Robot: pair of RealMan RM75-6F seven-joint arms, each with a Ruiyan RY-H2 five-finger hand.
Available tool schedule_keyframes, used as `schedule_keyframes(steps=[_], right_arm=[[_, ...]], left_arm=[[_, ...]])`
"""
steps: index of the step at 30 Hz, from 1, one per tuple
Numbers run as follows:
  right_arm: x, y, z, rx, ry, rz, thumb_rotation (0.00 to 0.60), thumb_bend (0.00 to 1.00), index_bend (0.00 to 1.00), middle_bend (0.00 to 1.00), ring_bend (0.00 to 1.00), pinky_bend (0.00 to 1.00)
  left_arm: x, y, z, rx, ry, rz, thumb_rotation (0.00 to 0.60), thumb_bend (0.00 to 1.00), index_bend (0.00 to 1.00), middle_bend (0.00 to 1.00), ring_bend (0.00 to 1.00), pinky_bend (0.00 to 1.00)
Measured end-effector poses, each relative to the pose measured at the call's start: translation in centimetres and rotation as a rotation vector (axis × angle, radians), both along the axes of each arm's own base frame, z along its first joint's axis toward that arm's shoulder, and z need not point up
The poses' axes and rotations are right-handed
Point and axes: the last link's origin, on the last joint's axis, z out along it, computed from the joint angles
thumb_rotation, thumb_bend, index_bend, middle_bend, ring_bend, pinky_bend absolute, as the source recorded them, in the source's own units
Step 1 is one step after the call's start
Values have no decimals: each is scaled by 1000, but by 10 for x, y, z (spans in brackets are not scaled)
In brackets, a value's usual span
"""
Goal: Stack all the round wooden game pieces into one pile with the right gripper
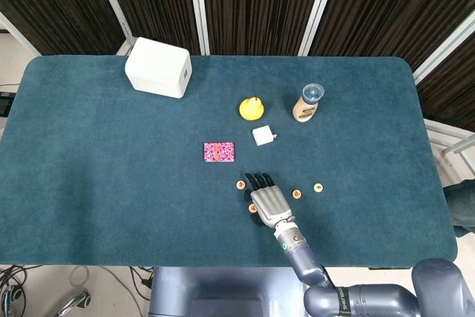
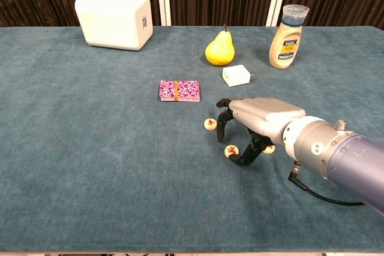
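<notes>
— What lies on the blue bench (image 1: 89, 168)?

— From the left: a white box (image 1: 159, 67) near the far edge, a pink card deck (image 1: 219, 152) mid-bench, a yellow pear (image 1: 251, 108), a white charger (image 1: 263, 136), a dressing bottle (image 1: 307, 103).

— And the round wooden game pieces?

— Toward the near edge: one piece (image 2: 210, 124) just left of the fingertips, another piece (image 2: 231, 151) touching the thumb, two further pieces (image 1: 296, 194) (image 1: 318, 187) to the right.

— The right hand (image 2: 255, 124)?

— Arched over the pieces, fingers curled down; whether it grips anything, I cannot tell.
</notes>
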Motion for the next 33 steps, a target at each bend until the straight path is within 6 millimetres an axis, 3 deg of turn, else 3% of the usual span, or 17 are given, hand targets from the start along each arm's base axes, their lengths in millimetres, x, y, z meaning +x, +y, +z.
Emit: schedule_keyframes(steps=[33], right_arm=[[-8, -9, 1, -23, 6, -23, 600, 400, 512, 0, 0, 0]], left_arm=[[0, 0, 0, 1, 3, 3, 600, 94, 0, 0, 0, 50]])
